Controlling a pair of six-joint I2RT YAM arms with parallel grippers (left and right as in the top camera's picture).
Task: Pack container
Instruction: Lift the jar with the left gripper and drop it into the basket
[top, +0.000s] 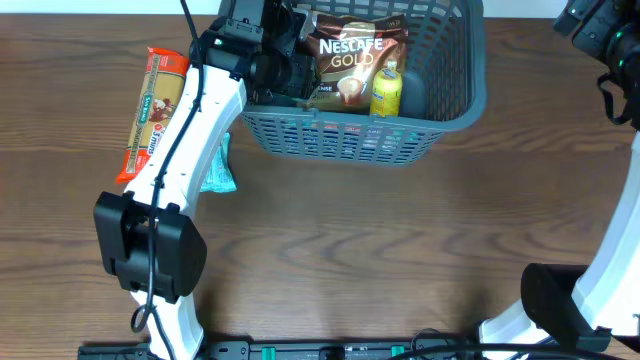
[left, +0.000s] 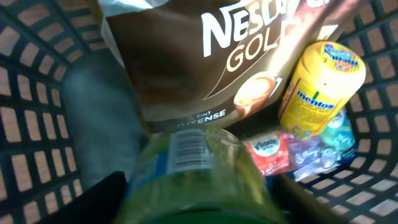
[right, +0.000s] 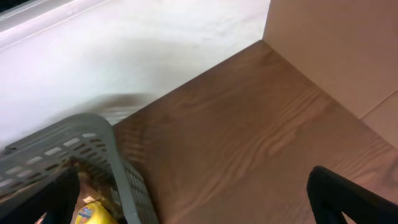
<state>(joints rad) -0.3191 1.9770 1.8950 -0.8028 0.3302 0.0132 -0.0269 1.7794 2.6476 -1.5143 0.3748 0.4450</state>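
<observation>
Wood table (top: 400, 230); container (top: 340, 135) far side, left end effector (top: 288, 68) inside it.

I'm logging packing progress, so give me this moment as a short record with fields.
container: grey slotted basket at the table's far edge
inside: Nescafe Gold pouch, yellow Mentos bottle, small tissue packs
on table: pasta packet and teal packet, outside the basket, to its left
left gripper: inside the basket, green bottle right at it; grip unclear
right gripper: open, empty, beside the basket
</observation>
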